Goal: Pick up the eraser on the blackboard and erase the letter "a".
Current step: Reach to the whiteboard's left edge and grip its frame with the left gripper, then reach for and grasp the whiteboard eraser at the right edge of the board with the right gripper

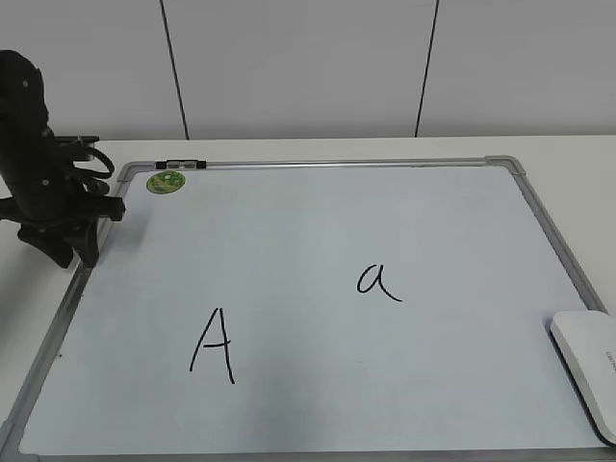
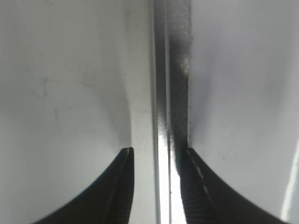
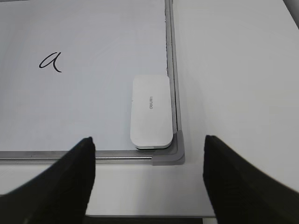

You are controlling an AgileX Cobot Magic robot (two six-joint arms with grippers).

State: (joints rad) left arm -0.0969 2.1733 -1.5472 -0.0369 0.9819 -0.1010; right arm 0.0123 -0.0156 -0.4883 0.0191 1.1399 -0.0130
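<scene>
The blackboard (image 1: 327,164) is a white dry-erase board with a silver-grey frame, lying flat on the table. The letter "a" (image 1: 378,281) is right of the board's middle and also shows in the right wrist view (image 3: 50,62). The white eraser (image 1: 587,371) lies in the board's near right corner against the frame. In the right wrist view the eraser (image 3: 150,109) lies just beyond my right gripper (image 3: 149,140), which is open, empty and above the near table edge. My left gripper (image 1: 77,252) is open over the board's left frame (image 2: 161,93), with the fingers (image 2: 159,150) on either side of it.
A larger capital "A" (image 1: 214,345) is written at the board's near left. A round green sticker (image 1: 166,181) sits in the far left corner. A grey corner cap (image 3: 175,156) lies beside the eraser. White table surrounds the board; a wall stands behind.
</scene>
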